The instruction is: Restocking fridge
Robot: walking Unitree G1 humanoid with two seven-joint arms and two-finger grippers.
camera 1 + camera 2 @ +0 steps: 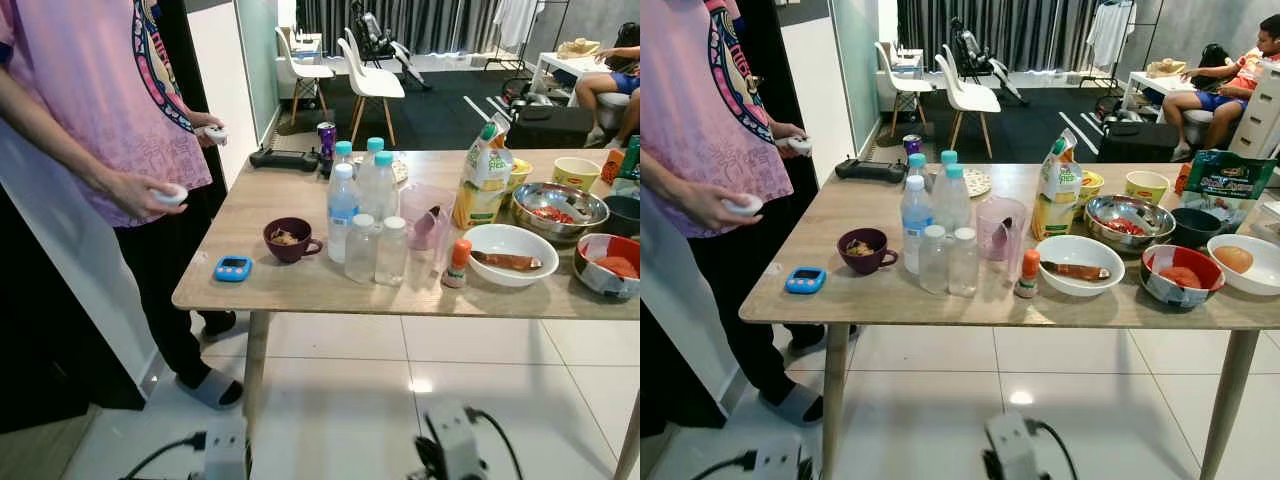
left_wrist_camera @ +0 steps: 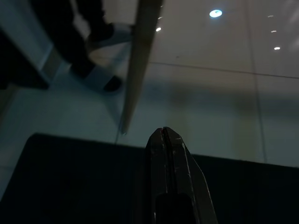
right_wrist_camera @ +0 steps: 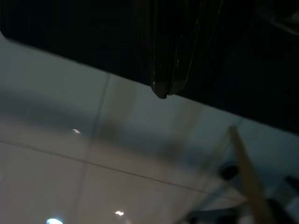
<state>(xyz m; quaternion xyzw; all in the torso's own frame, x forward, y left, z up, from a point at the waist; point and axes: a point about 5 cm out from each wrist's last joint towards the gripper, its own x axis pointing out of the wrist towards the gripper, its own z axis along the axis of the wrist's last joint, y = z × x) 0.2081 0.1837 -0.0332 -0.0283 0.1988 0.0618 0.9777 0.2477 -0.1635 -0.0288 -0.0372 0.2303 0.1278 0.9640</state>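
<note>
Two pincers idle, desk stock untouched

Wooden desk (image 1: 940,300) straight ahead, loaded w/ fridge stock. Person in pink shirt (image 1: 90,110) at desk's left end, white controller in each hand. Juice carton (image 1: 1057,195) upright mid-desk, steel bowl (image 1: 1127,218) just beside it. Cluster of water bottles (image 1: 936,225) packed close together, some touching, front-centre; pink jug (image 1: 1000,228) just beside them. Purple mug (image 1: 864,250) left of bottles, blue timer (image 1: 806,280) near front edge. Small orange-cap bottle (image 1: 1028,273) near front edge, by white bowl (image 1: 1078,264).

Left pincer (image 2: 167,140) low over floor tiles, fingers pressed together, nothing held. Right pincer (image 3: 163,88) likewise together, hanging near floor.

Risks: reaching into tight bottle cluster likely to topple neighbours; tall carton tips easily; person near desk's left end, possible arm contact.
</note>
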